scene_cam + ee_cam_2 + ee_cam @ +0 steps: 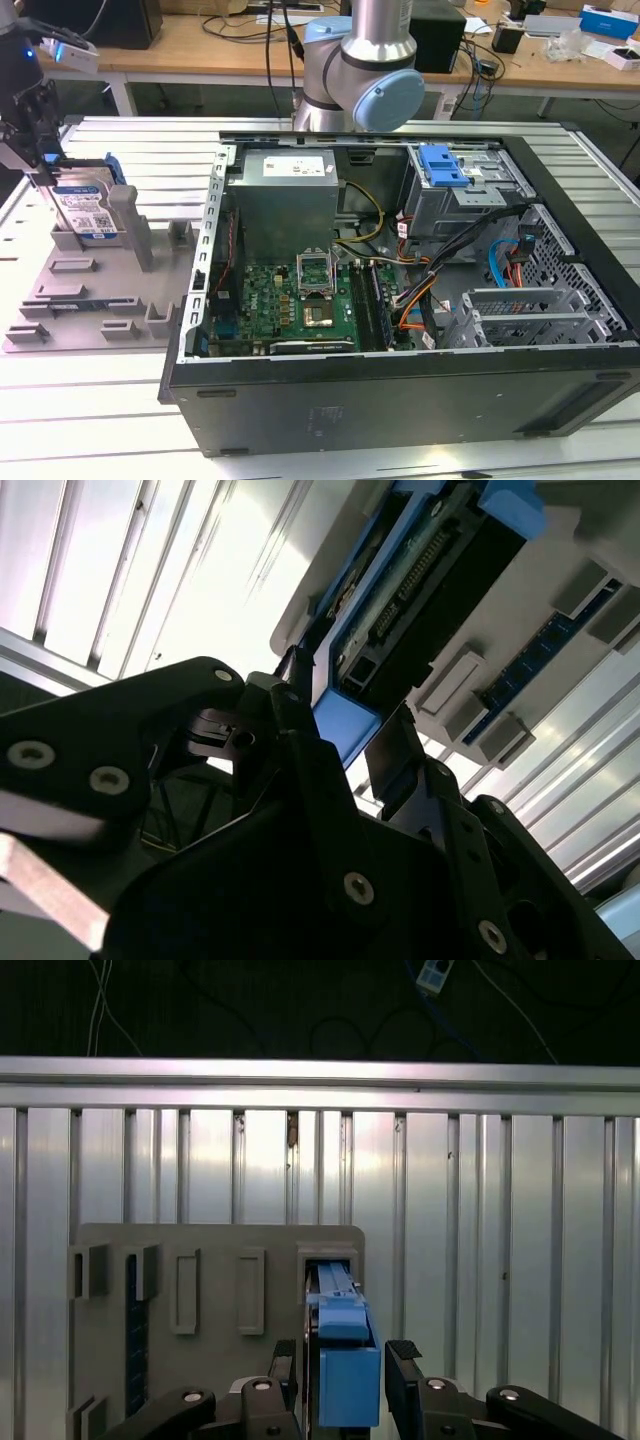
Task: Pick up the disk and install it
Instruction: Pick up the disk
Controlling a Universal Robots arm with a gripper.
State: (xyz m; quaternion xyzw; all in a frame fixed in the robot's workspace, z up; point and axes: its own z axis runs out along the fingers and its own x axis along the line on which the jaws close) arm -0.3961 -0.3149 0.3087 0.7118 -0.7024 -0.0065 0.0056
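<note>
Disk [88, 208]: stood edge-up in grey holder [70, 290] on tabletop [90, 420], exterior view's left, prob. for gripping from above. End effector [343, 1360]: sat astride disk's top edge; couldn't tell whether clamped.

The exterior view is looking down from farther off on the computer case [400, 400] and, at the exterior view's left, the grey tray [70, 300]. Both wrist views are looking closely past the gripper [343, 1362] at that tray's disk [338, 1305].
</note>
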